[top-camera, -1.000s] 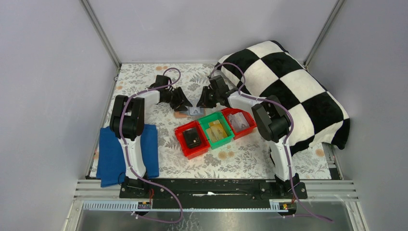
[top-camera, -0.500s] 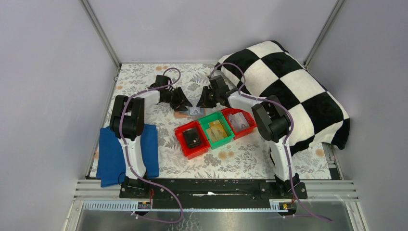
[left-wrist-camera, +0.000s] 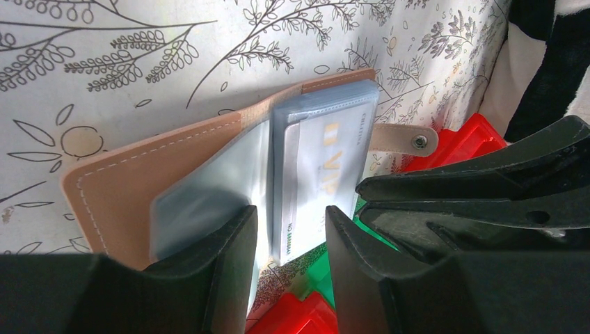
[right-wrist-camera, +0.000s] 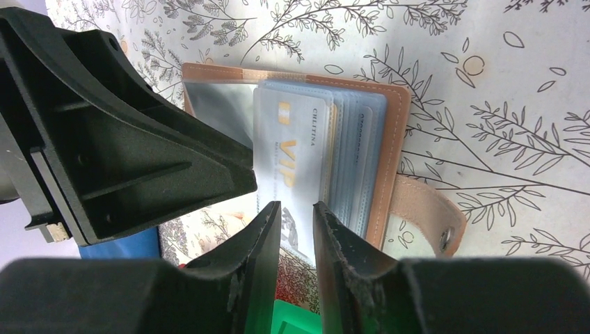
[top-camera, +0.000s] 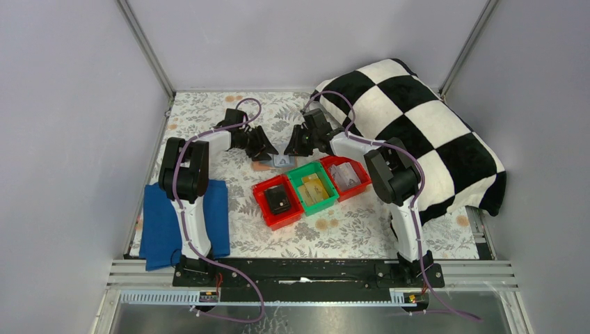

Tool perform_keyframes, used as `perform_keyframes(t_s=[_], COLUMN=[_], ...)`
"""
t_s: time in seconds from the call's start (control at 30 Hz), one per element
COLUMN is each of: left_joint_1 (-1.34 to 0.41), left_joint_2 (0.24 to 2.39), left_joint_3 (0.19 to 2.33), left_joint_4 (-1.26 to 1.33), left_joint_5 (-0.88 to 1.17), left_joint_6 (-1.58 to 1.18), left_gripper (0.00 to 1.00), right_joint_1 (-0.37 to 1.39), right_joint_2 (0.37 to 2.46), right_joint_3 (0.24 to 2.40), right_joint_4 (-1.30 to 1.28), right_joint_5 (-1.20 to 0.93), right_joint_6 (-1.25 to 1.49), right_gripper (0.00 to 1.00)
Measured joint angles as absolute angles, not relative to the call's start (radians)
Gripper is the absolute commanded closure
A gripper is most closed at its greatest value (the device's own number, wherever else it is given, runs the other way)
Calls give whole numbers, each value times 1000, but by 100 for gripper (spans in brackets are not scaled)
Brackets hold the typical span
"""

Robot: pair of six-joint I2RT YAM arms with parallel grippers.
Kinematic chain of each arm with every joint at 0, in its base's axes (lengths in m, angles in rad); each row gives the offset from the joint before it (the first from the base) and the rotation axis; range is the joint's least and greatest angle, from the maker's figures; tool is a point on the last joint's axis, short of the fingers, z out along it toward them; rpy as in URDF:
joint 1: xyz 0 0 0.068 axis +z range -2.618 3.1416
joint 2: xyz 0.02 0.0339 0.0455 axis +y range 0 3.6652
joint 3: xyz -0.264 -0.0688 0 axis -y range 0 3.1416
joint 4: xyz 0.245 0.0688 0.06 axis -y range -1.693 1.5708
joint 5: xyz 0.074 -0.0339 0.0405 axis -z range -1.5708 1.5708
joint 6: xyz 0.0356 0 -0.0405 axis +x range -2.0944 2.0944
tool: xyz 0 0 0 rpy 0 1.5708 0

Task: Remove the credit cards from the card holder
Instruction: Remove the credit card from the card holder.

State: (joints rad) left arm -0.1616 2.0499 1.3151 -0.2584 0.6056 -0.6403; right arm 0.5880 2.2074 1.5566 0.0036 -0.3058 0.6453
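Note:
The salmon-pink card holder [top-camera: 278,162] lies open on the flowered table between my two grippers. In the left wrist view the card holder [left-wrist-camera: 132,181] shows clear sleeves, and a pale VIP credit card [left-wrist-camera: 320,167] sticks out past its near edge. My left gripper [left-wrist-camera: 291,212] is open, and that card's end shows in the gap between the jaws. In the right wrist view the same card [right-wrist-camera: 292,160] overlaps several more credit cards [right-wrist-camera: 355,146] in the sleeves. My right gripper [right-wrist-camera: 297,207] hovers over the card's lower end, its jaws narrowly apart and gripping nothing.
Three small bins sit just in front of the holder: a red bin [top-camera: 266,209] with a black item, a green bin [top-camera: 298,173] with yellow cards, and a red bin [top-camera: 356,188] with pale items. A checkered pillow [top-camera: 417,125] fills the right. A blue cloth [top-camera: 163,226] lies at the left.

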Motion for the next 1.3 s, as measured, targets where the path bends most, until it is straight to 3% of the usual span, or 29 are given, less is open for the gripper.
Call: perform_keyframes(t_s=[0.47,0.73,1.03,1.3], left_joint_1=[-162,-160,-148,-140], left_joint_2=[2050,2050,2049,2025], left_joint_3=[1315,1315,1298,1287], left_joint_4=[-260,-261,-261,-255], left_joint_5=[605,604,605,615], left_joint_6=[-640,-639,-640,-636], left_gripper=[57,64,100,100], right_joint_1=[588,588,587,581], right_joint_2=[2215,2237,2241,2241], right_joint_3=[1558,1573,1575,1573], right_joint_4=[6,12,14,14], right_joint_5=[-351,-388,-395,-395], right_joint_6=[667,685,695,703], right_gripper=[69,69,68,69])
